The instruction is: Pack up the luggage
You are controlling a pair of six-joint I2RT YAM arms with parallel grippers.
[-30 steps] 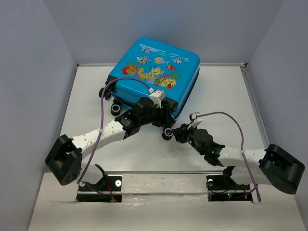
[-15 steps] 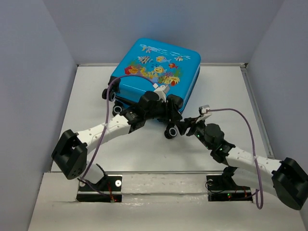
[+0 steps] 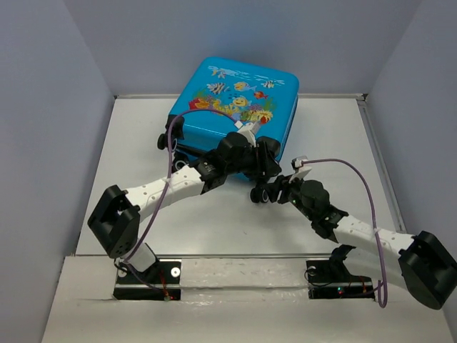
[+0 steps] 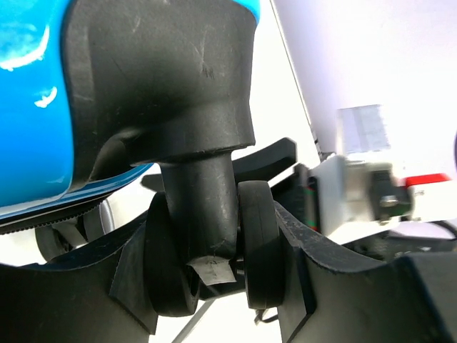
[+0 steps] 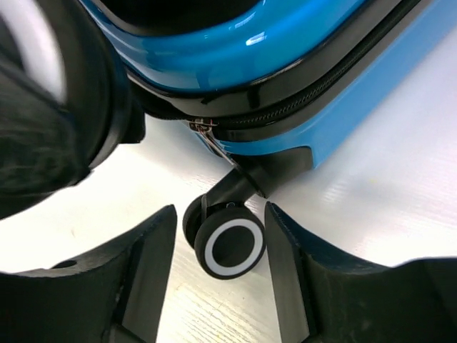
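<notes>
**A:** Top external view: luggage (image 3: 235,100) lies at the far middle of the bench (image 3: 214,221), fish print up, shell closed. Anything inside?

**B:** Can't tell, nothing shows. Left fingers (image 4: 132,282) are clamped on a twin caster (image 4: 257,243) at the near corner. Right fingers (image 5: 143,271) stand apart, straddling another wheel (image 5: 230,249) without gripping.

**A:** Handling?

**B:** Stiff, glossy shell, likely slippery and probably light. Casters swivel, so that's poor purchase. I'd take the shell's edge.
</notes>
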